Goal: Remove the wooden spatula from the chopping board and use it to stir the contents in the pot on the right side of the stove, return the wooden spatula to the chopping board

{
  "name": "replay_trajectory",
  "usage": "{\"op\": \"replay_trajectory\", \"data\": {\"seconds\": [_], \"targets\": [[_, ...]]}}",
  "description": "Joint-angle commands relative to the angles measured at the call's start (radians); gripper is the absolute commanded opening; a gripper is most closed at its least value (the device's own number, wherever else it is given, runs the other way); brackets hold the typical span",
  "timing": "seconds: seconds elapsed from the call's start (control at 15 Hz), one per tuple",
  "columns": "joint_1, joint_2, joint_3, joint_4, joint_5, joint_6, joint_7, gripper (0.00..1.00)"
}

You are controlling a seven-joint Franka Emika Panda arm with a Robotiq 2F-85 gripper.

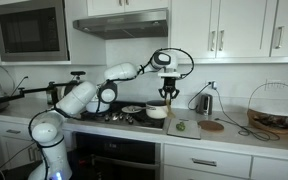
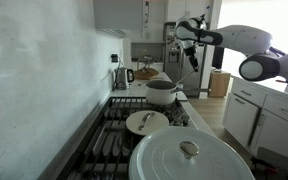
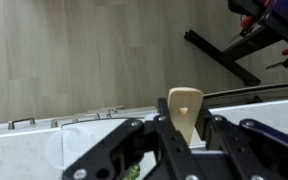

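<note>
Wooden spatula (image 3: 185,108) near-vertical, blade down

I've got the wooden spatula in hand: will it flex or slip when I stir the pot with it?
Probably stiff: the wooden spatula looks like solid wood, so expect little flex. It seems light, being slim. Its smooth face is clamped in the pincer, so it may pivot if contents of the pot resist.

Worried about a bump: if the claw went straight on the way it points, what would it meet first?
The claw is shut on the wooden spatula, whose tip leads. Straight down it probably meets the pot at its rim, or the chopping board beside it; depth is unclear.
</note>
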Motion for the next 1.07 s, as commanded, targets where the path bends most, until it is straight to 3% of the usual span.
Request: {"op": "replay_trajectory", "data": {"seconds": [0.0, 0.2, 0.27, 0.33, 0.47, 0.53, 0.6, 0.73, 0.8, 0.87, 0.93, 1.0], "targets": [[-0.01, -0.009, 0.006, -0.017, 0.008, 0.044, -0.026, 0.07], [-0.009, 0.004, 0.003, -0.016, 0.004, 0.078, -0.02, 0.07], [-0.007, 0.056, -0.013, 0.07, 0.012, 0.05, -0.033, 0.07], [-0.008, 0.012, 0.001, -0.015, 0.002, 0.089, -0.019, 0.07], [-0.006, 0.02, 0.001, -0.017, 0.001, 0.1, -0.02, 0.07], [-0.002, 0.072, -0.015, 0.067, 0.01, 0.066, -0.033, 0.07], [-0.002, 0.03, -0.001, -0.017, -0.003, 0.102, -0.022, 0.07], [0.002, 0.039, -0.004, -0.019, -0.008, 0.104, -0.023, 0.07], [0.006, 0.091, -0.021, 0.064, 0.0, 0.068, -0.037, 0.07], [0.006, 0.049, -0.006, -0.018, -0.013, 0.102, -0.025, 0.07], [0.008, 0.054, -0.007, -0.019, -0.015, 0.101, -0.026, 0.07], [0.012, 0.105, -0.024, 0.064, -0.007, 0.066, -0.038, 0.07]]}}
